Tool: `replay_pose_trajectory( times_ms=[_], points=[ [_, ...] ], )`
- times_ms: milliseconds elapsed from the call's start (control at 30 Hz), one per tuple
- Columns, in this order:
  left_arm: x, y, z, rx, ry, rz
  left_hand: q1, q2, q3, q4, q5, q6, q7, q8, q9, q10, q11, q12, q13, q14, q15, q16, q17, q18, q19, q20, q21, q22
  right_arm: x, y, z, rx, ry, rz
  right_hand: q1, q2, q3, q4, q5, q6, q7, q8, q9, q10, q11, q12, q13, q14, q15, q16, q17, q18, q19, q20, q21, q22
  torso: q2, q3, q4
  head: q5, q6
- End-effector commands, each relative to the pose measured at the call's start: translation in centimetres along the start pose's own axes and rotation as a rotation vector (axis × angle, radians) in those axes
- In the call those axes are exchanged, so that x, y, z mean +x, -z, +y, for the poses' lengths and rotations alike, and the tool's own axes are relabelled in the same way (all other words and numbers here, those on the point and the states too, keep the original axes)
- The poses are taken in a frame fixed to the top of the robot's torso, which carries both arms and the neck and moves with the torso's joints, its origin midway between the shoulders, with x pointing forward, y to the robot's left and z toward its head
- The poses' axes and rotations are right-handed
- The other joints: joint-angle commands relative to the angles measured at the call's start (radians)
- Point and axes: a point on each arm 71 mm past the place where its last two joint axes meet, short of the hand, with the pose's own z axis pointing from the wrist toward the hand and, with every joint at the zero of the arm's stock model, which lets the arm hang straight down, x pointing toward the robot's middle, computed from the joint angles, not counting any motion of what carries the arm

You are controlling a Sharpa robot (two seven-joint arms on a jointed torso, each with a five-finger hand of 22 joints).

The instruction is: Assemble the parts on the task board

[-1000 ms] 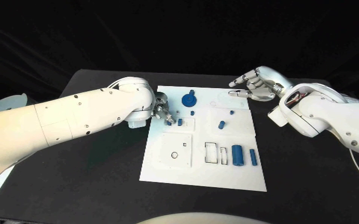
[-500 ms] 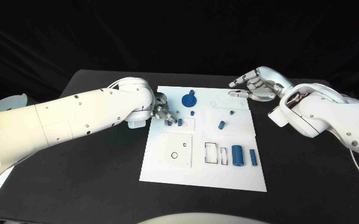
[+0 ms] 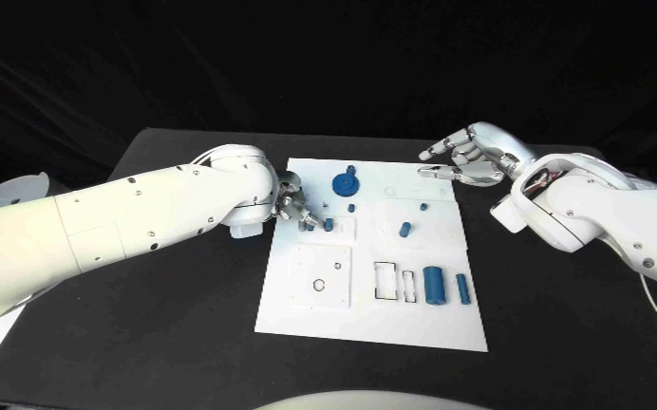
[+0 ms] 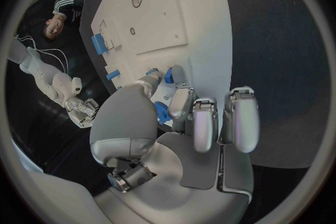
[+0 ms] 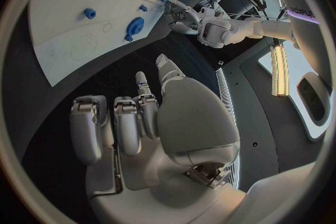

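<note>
The white task board [image 3: 318,315] lies in the middle of the black table. My left hand [image 3: 296,208] is over the board's far left part. Its thumb and a finger hang above a small blue peg [image 3: 328,224] that stands at the board's surface; the same peg [image 4: 168,75] shows at the fingertips in the left wrist view. A round blue gear-like part [image 3: 346,182] sits just beyond it. My right hand [image 3: 465,158] hovers off the board's far right corner, fingers apart, holding nothing. The right wrist view takes in the board [image 5: 70,39], the gear [image 5: 134,27] and my left hand [image 5: 183,17].
Other blue parts are on the board: two cylinders [image 3: 436,284] [image 3: 464,288] beside rectangular slots [image 3: 399,281] at the near right, and small pegs [image 3: 405,229] [image 3: 423,206] [image 3: 353,208] mid-board. A raised square plate with a hole [image 3: 318,284] sits at the near left. Black table surrounds the board.
My left forearm has shifted slightly while its hand stays at the small peg. The right hand and the other parts have not moved.
</note>
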Motion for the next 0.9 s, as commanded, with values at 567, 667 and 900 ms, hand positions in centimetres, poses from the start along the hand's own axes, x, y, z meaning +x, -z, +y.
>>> replay_pose_trajectory(
  times_ms=[567,667,900],
  points=[
    [-1.8,1.0,0.1,0.155,0.327,-0.210,0.095,0.072,-0.224,0.043,0.003,-0.140,0.058,-0.048,-0.038,-0.265,0.049,-0.393,-0.436,0.056,0.028,-0.096,0.123,0.075,-0.077,0.019,-0.404,-0.208,0.1,0.0,0.0,-0.007,0.001,0.013,-0.010,0.001,-0.009,0.000,0.005,0.004,-0.001,0.002,0.002,0.047,0.001,-0.006,0.198,0.103,0.000,-0.003,0.253,0.006,0.043,0.004,-0.004,0.148,0.000,0.0003,-0.0004,-0.004,0.004],
    [-2.1,1.2,-0.2,0.209,0.367,-0.251,0.170,0.069,-0.210,0.035,0.006,-0.217,0.100,-0.073,-0.063,-0.381,0.093,-0.467,-0.484,-0.099,0.065,-0.380,-0.199,0.134,-0.250,0.049,-0.800,-0.545,0.1,0.0,-0.1,-0.006,0.002,0.012,-0.010,0.001,-0.009,0.000,0.005,0.004,-0.001,0.002,0.002,0.047,0.001,-0.006,0.198,0.103,0.000,-0.003,0.253,0.006,0.043,0.004,-0.004,0.148,0.000,0.0003,0.0006,-0.008,0.005],
    [-2.8,1.5,-2.2,0.368,0.293,-0.367,0.376,0.038,-0.164,-0.004,0.003,-0.292,0.145,-0.083,-0.108,-0.488,0.134,-0.551,-0.577,-0.254,0.101,-0.712,-0.526,0.142,-0.269,0.090,-0.954,-0.662,0.1,0.0,-0.1,-0.006,0.002,0.011,-0.010,0.001,-0.009,0.000,0.005,0.004,-0.001,0.002,0.002,0.047,0.001,-0.006,0.198,0.103,0.000,-0.003,0.253,0.006,0.043,0.004,-0.004,0.148,0.000,0.0001,0.0009,-0.016,0.010]
  ],
)
